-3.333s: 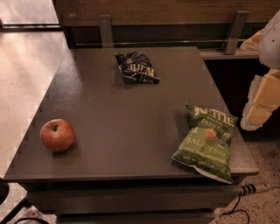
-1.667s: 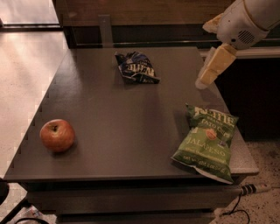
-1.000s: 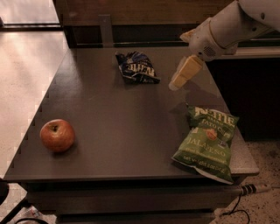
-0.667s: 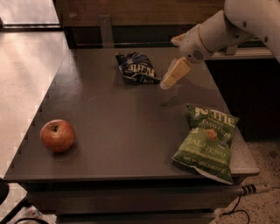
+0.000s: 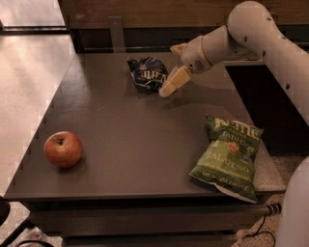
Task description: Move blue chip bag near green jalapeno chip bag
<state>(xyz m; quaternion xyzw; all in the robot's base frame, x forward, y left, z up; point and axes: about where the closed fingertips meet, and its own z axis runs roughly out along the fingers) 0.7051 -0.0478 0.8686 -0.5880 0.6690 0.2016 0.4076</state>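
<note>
A dark grey-brown counter [image 5: 120, 144] fills the middle, its top matte and dimly lit. Beyond its left edge runs a pale, glossy floor [image 5: 24, 96], with bright light washing over it toward the far left corner. Behind the far edge stands a wood-panelled wall [image 5: 145, 12], with 2 grey upright posts [image 5: 116, 31] before it. A dark cabinet [image 5: 270, 111] sits off the right edge. Below the near right corner a cable [image 5: 263, 219] trails over speckled ground. The tool [image 5: 170, 72] hangs above the counter near its far edge.
</note>
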